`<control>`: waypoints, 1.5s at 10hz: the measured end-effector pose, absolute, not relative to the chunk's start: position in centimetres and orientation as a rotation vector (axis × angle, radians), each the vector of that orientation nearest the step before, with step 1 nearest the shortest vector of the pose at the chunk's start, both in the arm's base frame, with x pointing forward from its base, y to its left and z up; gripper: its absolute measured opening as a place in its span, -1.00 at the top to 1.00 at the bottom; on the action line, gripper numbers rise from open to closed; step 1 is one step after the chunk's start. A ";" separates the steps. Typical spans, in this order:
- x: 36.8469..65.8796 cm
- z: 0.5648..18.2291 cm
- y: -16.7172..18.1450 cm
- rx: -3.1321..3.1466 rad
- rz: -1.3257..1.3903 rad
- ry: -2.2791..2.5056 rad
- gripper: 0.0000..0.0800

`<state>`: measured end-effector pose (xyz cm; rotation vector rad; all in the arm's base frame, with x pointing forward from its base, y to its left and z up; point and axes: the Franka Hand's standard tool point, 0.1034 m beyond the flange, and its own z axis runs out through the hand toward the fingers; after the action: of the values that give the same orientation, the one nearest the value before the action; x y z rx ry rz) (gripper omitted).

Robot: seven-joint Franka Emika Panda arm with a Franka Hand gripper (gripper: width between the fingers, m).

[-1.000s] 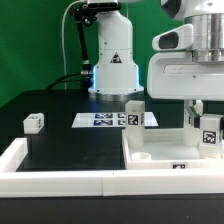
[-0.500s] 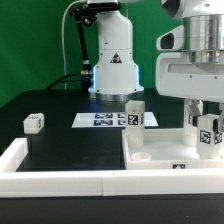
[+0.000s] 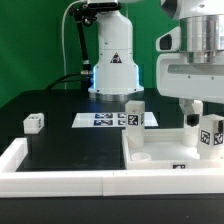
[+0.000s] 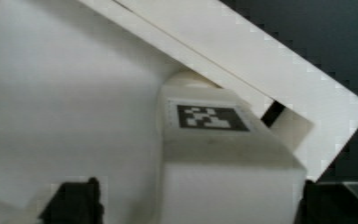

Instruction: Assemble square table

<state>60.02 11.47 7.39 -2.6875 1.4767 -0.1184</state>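
Note:
The white square tabletop (image 3: 165, 152) lies flat at the exterior view's right, with a corner hole (image 3: 143, 156) near its front. A tagged white leg (image 3: 211, 134) stands at its near right corner. My gripper (image 3: 205, 122) hangs over this leg with a finger on either side. In the wrist view the leg (image 4: 229, 165) with its tag runs between the two dark fingertips (image 4: 73, 200), and a gap shows beside one of them, so the jaws are open. A second leg (image 3: 134, 113) stands upright at the tabletop's far left corner. A third leg (image 3: 34, 122) lies on the black surface at the left.
The marker board (image 3: 103, 120) lies flat behind the tabletop. A long white rail (image 3: 60, 178) borders the black surface at the front and left. The robot base (image 3: 113, 60) stands at the back centre.
The gripper has turned in place, over the leg at the near right corner. That leg's tag has turned with the leg. The other parts have not moved.

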 end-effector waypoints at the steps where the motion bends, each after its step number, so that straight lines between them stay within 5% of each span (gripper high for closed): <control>1: 60.0 7.4 11.6 -2.711 -0.120 1.436 -0.56; 15: 60.5 7.2 12.3 -3.130 -0.250 -0.211 -0.62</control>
<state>60.53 12.26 7.15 -3.1300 -0.2114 -0.2497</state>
